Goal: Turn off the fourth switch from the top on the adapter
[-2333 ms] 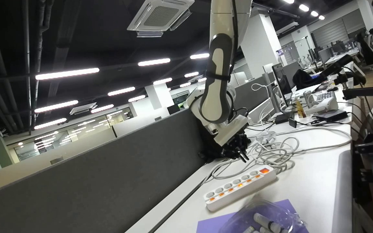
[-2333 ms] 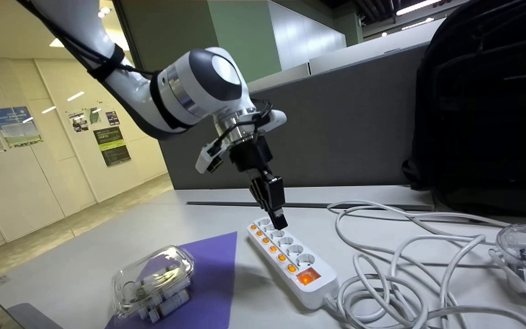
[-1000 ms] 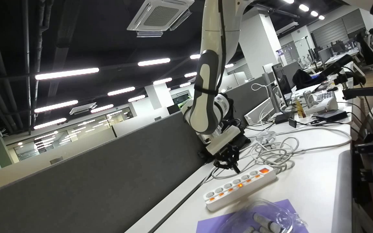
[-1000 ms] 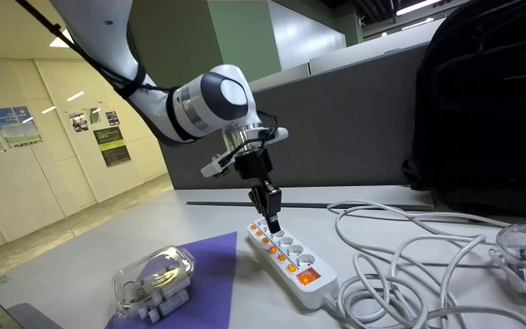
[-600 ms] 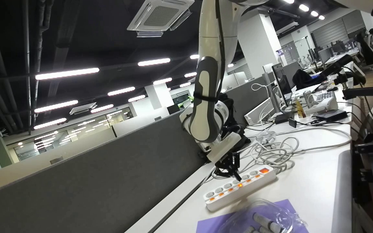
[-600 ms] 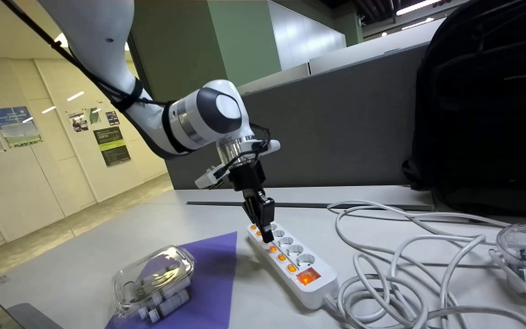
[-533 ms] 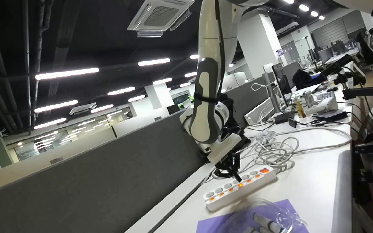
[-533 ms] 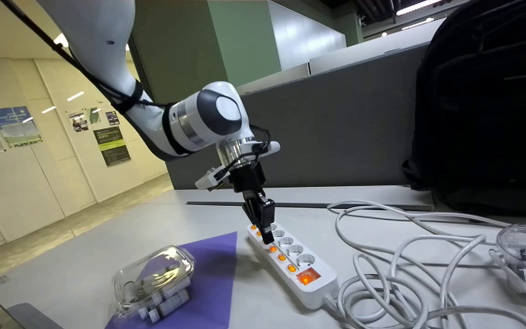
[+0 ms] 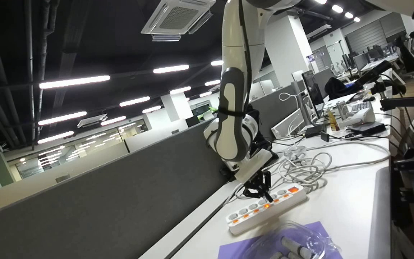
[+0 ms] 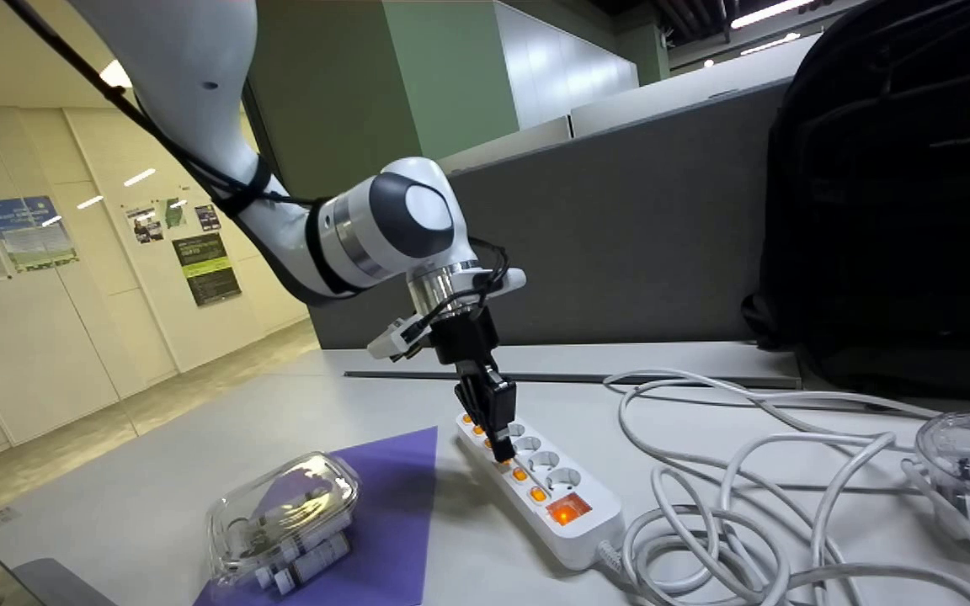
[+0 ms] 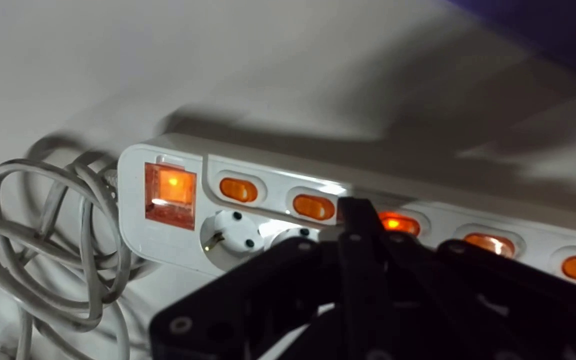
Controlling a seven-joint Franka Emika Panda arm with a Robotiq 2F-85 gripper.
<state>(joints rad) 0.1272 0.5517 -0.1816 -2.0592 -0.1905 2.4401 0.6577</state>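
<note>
Nearest in an exterior view, a domed clear plastic box (image 10: 325, 475) with white cylinders (image 10: 321, 558) inside rests on a flat purple sheet (image 10: 405, 505) on the pale counter (image 10: 114, 480). A tangle of white cables (image 11: 88, 250) sprawls beside 1 end of the long, narrow white plastic power strip (image 10: 546, 461), which lies apart from the sheet, with 6 small orange switches (image 11: 313, 206) and 1 larger red switch (image 11: 170, 192). The black gripper (image 10: 502, 450) slants down over the strip, hiding several sockets in the wrist view, fingers (image 11: 358, 225) drawn together, holding nothing, tips near the glowing orange switch (image 9: 266, 206); contact is unclear. The white-and-grey jointed arm (image 10: 287, 231) hangs from above, bent at the wrist. Behind stand a black fabric bag (image 10: 898, 236) and dark grey partition (image 10: 620, 252).
</note>
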